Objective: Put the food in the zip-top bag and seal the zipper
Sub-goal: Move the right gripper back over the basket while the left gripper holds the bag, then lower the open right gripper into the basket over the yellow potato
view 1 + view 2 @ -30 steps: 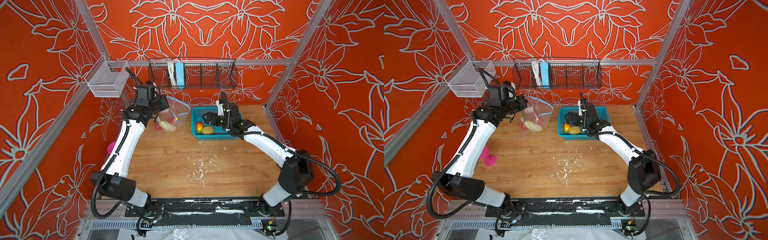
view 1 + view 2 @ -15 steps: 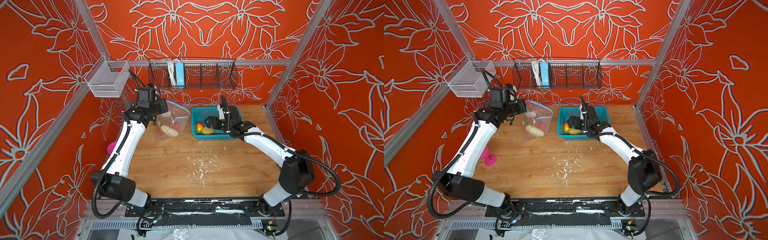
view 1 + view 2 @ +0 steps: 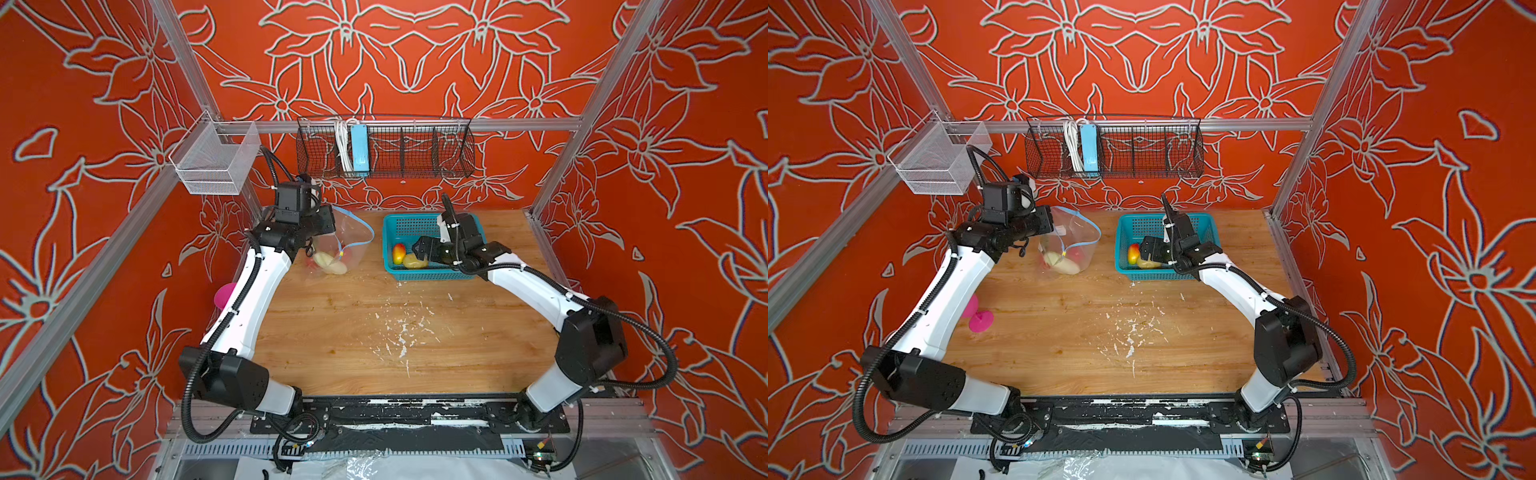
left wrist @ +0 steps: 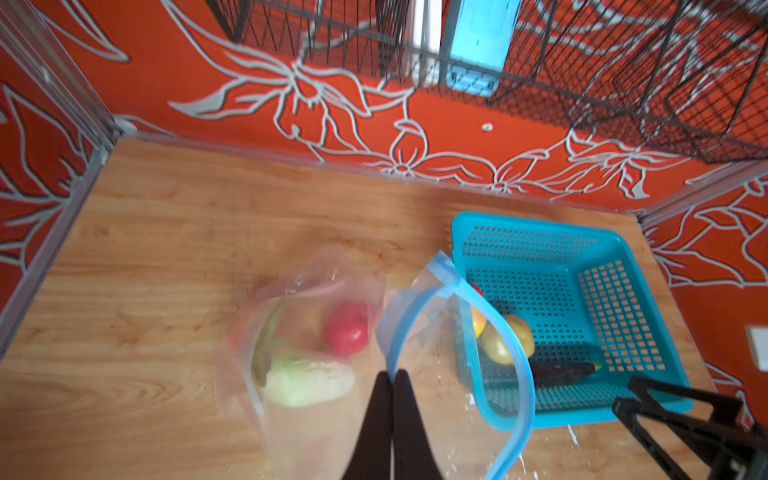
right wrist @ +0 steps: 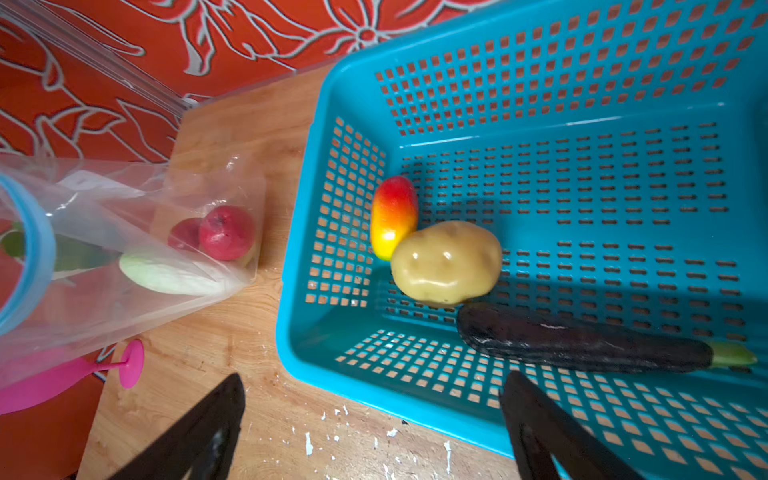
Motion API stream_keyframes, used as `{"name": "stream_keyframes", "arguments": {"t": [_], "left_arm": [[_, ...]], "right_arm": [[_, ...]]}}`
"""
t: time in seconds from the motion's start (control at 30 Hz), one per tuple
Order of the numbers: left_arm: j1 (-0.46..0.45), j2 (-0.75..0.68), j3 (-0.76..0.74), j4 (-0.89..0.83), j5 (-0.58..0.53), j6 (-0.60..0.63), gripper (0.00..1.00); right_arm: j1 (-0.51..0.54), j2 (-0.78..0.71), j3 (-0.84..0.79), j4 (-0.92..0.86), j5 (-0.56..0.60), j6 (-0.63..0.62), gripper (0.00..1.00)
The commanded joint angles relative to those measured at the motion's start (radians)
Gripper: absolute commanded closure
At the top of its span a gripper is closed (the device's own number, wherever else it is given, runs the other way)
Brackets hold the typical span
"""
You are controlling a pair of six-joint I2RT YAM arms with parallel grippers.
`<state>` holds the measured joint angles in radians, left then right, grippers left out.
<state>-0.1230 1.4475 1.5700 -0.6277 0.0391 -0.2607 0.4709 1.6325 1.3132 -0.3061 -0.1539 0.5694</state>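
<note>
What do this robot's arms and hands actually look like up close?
The left arm and right arm are slim, with glossy white shells between chunky black joints. A black ribbed hose loops alongside each. The left hand and right hand each end in two flat, pointed black fingers.

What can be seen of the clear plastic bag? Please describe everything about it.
The zip-top bag is clear, crinkly plastic with a white label patch. It hangs above the wooden table beside the teal basket, its bottom apart from it. Its mouth is open, and the light-blue zipper bows into a loop. The left gripper is shut on the rim and holds it up. Inside lie two red balls, a white vegetable and a green leafy piece.
</note>
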Motion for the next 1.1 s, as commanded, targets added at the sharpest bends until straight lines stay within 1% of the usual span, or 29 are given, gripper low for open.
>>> {"name": "stream_keyframes", "arguments": {"t": [0.0,0.27,0.37,0.5,0.67,0.77,0.9,1.07], "left_arm": [[0.006,-0.027,-0.039,0.032,0.048,-0.031,1.00],[0.006,-0.048,-0.134,0.064,0.099,-0.092,1.00],[0.006,-0.061,-0.184,0.103,0.133,-0.115,1.00],[0.003,-0.057,-0.196,0.111,0.199,-0.129,1.00],[-0.008,-0.083,-0.241,0.121,0.183,-0.114,1.00],[-0.017,-0.094,-0.274,0.135,0.165,-0.094,1.00],[-0.021,-0.105,-0.283,0.137,0.189,-0.111,1.00],[-0.021,-0.122,-0.301,0.149,0.186,-0.123,1.00]], "right_arm": [[-0.004,0.022,0.021,-0.028,0.010,0.025,0.02],[-0.004,0.051,0.036,-0.066,0.010,0.032,0.02],[-0.003,0.063,0.047,-0.103,0.042,0.039,0.03],[-0.003,0.083,0.067,-0.143,0.062,0.039,0.02],[-0.004,0.112,0.091,-0.164,0.062,0.046,0.03],[-0.004,0.130,0.110,-0.187,0.083,0.046,0.03],[-0.004,0.157,0.138,-0.221,0.113,0.040,0.03],[-0.003,0.214,0.186,-0.246,0.116,0.053,0.03]]}}
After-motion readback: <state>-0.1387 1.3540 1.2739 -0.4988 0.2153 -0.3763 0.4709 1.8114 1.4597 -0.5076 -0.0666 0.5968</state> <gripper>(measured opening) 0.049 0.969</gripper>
